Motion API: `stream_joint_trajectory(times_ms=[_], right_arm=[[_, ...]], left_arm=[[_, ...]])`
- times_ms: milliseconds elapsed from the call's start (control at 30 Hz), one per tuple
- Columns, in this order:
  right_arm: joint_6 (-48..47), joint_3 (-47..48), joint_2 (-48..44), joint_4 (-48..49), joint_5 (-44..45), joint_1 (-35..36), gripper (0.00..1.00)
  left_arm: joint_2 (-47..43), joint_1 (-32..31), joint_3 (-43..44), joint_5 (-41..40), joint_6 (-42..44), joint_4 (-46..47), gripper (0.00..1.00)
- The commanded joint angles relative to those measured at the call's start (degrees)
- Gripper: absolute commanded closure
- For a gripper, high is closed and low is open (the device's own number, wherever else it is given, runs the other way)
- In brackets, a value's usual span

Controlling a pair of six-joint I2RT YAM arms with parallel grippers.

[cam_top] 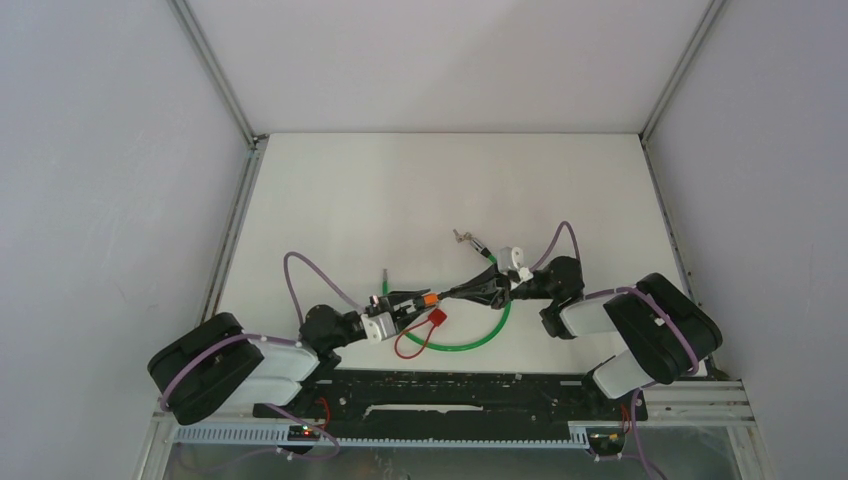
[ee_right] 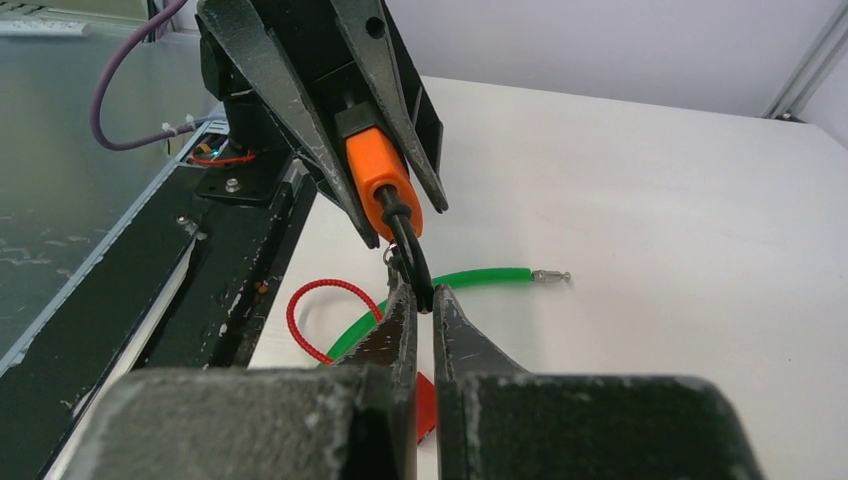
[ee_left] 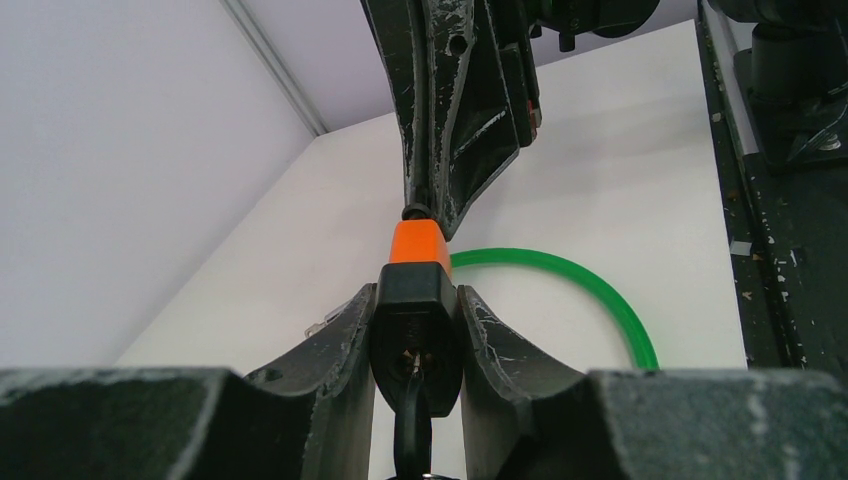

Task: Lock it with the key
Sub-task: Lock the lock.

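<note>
The lock [cam_top: 427, 298] has an orange and black body and hangs well above the table between the two arms. My left gripper [ee_left: 416, 300] is shut on its black end [ee_left: 417, 330], one finger on each side. The orange end [ee_right: 378, 180] points at my right gripper [ee_right: 425, 300]. The key's black head [ee_right: 410, 250] sticks out of that end, and the right gripper is shut on it. In the top view the right gripper [cam_top: 448, 294] meets the left gripper [cam_top: 405, 303] at the lock. The green cable [ee_right: 480, 277] lies curved on the table below, its metal tip [ee_right: 552, 276] free.
A red coiled cord [ee_right: 300, 310] with a red tag [cam_top: 437, 316] lies under the lock. A small metal piece [cam_top: 463, 237] and the green cable's other end lie farther back. The black base rail [cam_top: 450, 385] runs along the near edge; walls enclose the table.
</note>
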Motion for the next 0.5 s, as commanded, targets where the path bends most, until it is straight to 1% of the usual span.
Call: stream_joint_trajectory(times_ms=[0,133,267,400,467], right_arm=[[1.19,1.8,-1.42,3.46,-1.43,-0.58,1.0],[1.43,1.59,-1.85,3.42,-1.61,-1.55,1.0],[-0.36,0.57,-2.85,3.33,-1.14,-2.05,1.0],[-1.43,-0.44,-4.25,3.39,-0.1,-2.47,1.0],[-1.99,-0.93,-4.77,3.37,0.51,-2.58,1.0]], left_arm=[[-0.89,-0.24,0.3,-0.68,2.45,6.58,1.0],[-2.13,-0.31,0.04,-3.75,3.52,5.1,1.0],[-4.34,-0.65,0.1,-6.83,5.58,1.16,1.0],[-6.94,-0.82,0.88,-7.14,6.34,-4.08,1.0],[-7.56,-0.76,1.0,-7.14,6.49,-5.18,1.0]])
